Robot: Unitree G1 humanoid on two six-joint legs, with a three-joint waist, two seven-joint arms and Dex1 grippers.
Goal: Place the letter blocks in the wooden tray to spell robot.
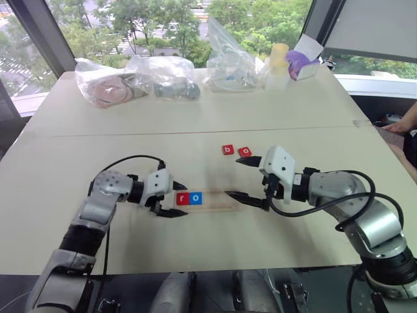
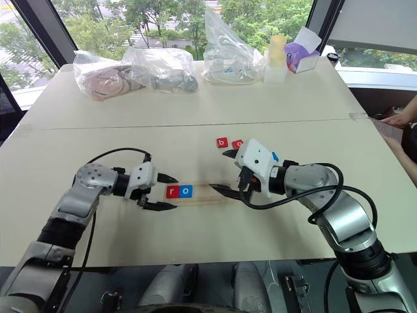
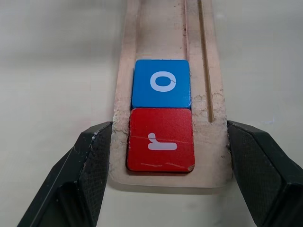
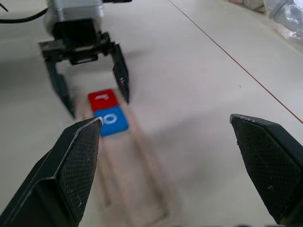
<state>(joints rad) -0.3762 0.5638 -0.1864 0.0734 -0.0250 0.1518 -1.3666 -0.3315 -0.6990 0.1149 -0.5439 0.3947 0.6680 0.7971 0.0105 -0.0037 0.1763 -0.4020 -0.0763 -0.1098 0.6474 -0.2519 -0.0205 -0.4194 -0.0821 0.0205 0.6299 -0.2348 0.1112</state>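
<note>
The wooden tray lies along the table in front of me. At its left end sit a red "r" block and, touching it, a blue "o" block. My left gripper straddles that end, one finger at each long side; I cannot tell if they touch. Two red blocks, "b" and "o", lie loose on the table behind the tray. My right gripper is open and empty over the tray's right part, its far fingertip next to the loose "o".
Clear plastic bags with odds and ends, a yellow-lidded bottle and a white box with something purple line the table's far edge. A person's hand rests at the right edge. A seam crosses the tabletop.
</note>
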